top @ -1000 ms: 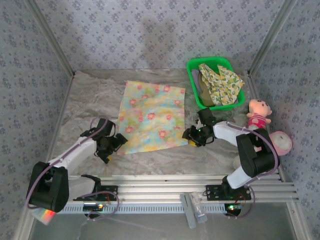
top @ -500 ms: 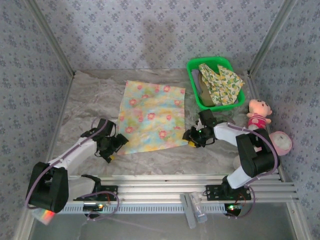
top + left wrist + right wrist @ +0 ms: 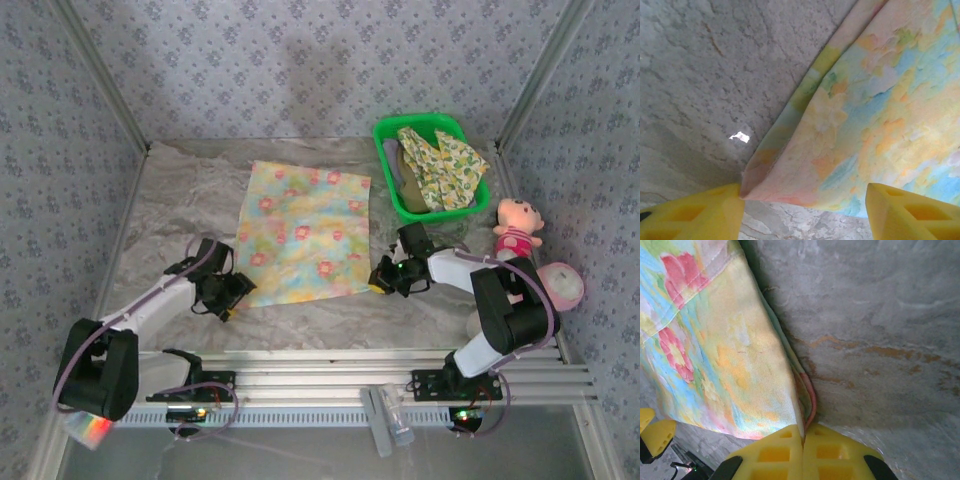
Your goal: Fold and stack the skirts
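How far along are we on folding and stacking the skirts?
Done: the floral skirt lies spread flat. In hand: the right gripper is shut on its near right corner; the left gripper stands open around the near left corner. Left: every fold, the fruit-print skirt in the green basket, and any stack.

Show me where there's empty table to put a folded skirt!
Bare table lies left of the floral skirt and in the strip behind it. The right side is crowded: green basket, plush toys.
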